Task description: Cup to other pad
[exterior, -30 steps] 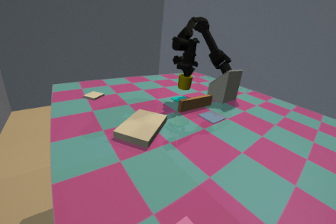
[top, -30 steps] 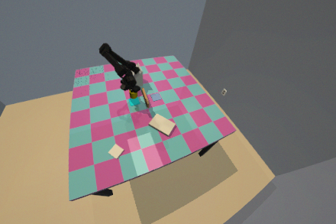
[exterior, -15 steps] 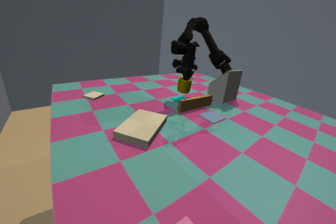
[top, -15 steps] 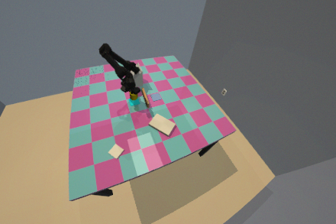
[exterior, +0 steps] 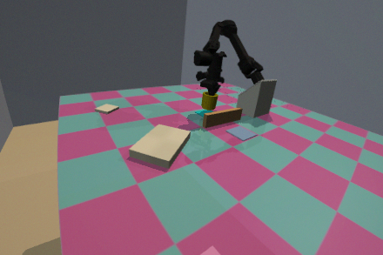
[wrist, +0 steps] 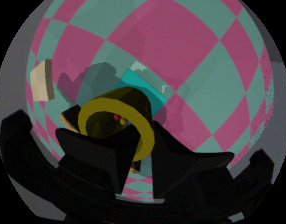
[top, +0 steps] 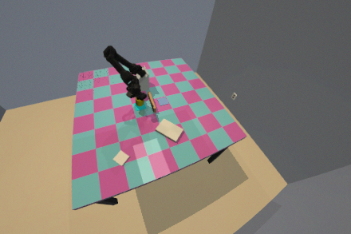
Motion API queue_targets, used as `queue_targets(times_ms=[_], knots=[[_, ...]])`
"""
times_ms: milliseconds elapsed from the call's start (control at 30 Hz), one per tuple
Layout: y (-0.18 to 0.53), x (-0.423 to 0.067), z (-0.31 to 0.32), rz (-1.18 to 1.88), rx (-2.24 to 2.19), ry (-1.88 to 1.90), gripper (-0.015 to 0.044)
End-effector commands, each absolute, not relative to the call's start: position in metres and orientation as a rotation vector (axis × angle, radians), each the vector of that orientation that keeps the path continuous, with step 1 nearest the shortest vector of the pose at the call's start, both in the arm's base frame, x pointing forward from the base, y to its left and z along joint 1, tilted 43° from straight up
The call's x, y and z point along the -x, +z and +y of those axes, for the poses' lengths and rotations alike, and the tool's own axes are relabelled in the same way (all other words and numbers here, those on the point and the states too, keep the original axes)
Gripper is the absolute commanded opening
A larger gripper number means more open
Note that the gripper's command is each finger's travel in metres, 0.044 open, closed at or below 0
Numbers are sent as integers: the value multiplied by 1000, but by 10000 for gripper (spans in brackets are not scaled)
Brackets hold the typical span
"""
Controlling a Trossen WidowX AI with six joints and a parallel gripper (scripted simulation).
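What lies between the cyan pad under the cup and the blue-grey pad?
A long wooden bar lies between the cyan pad and the blue-grey pad, which both the exterior and top views show. The gripper holds the yellow cup.

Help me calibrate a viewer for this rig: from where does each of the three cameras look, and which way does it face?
Top: high above the checkered table, off one corner, facing down; shows the whole black arm.
Exterior: low beside the table, facing across it; shows the arm and gripper clamped on the yellow cup.
Wrist: on the gripper, facing down; shows the black fingers on the cup's rim over the cyan pad.
Top and exterior share the wooden bar, blue-grey pad and tan slab.
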State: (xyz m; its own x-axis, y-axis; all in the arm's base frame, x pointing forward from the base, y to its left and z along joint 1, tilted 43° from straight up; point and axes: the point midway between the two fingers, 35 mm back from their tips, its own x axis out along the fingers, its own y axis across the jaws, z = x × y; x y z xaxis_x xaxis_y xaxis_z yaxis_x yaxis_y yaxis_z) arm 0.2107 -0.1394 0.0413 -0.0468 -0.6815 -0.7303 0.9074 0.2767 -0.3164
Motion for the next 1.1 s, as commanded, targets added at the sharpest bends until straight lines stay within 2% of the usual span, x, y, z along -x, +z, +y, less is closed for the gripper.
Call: queue_targets(times_ms=[0, 1000, 1067], knots=[[37, -209, -143, 958, -293, -1317, 0], [27, -207, -156, 948, -292, -1324, 0], [27, -207, -156, 948, -292, -1324, 52]])
